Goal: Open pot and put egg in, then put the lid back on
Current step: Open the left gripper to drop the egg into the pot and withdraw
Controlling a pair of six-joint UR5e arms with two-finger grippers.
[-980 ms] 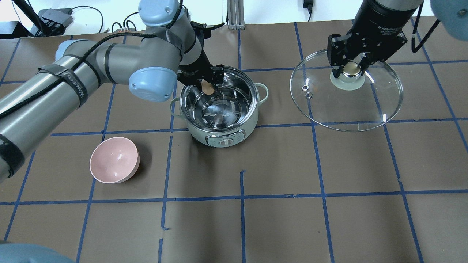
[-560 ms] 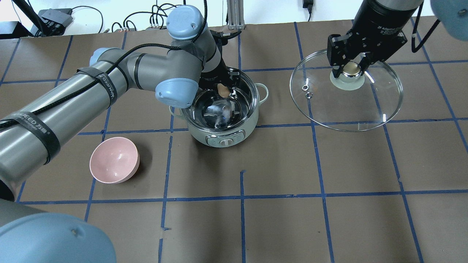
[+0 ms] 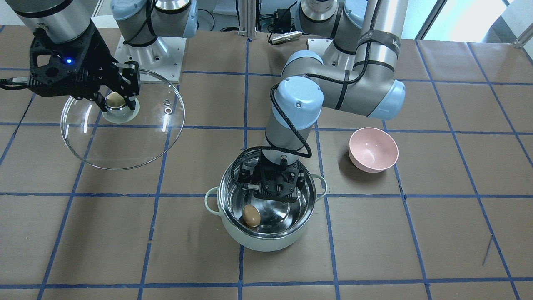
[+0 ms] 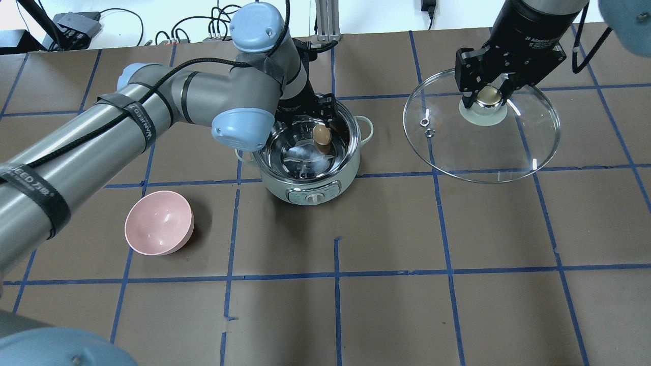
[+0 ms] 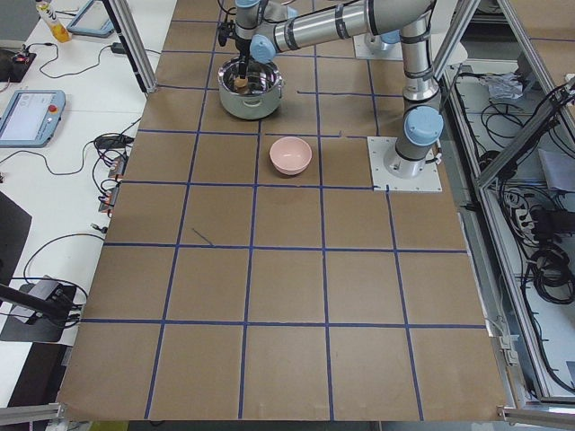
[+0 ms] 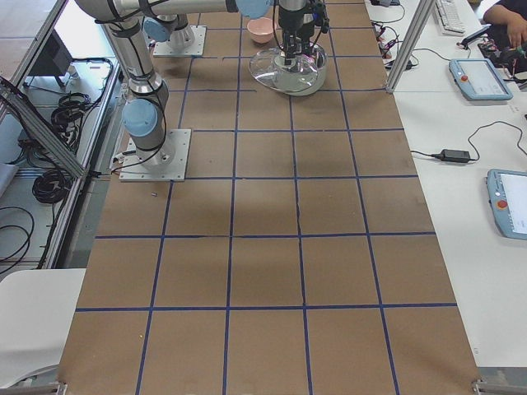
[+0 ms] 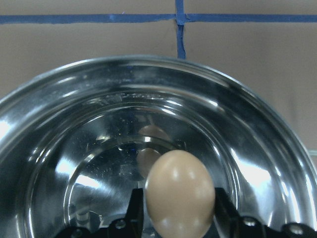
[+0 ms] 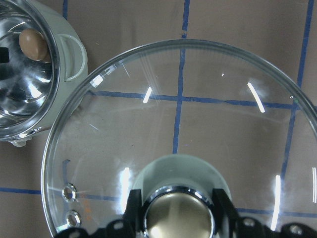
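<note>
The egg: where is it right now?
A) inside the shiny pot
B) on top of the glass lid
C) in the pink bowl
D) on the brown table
A: the egg is down inside the pot, below its rim, with steel wall behind it.

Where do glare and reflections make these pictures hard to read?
Left wrist view: the steel inside of the pot mirrors the egg as a faint second egg. Right wrist view: bright white streaks lie on the lid. Overhead view: the pot bottom is a patch of highlights.

Lid (image 8: 213, 99) rim past the wrist view's lower edge; distant egg (image 5: 242, 84) seemingly a speck.
</note>
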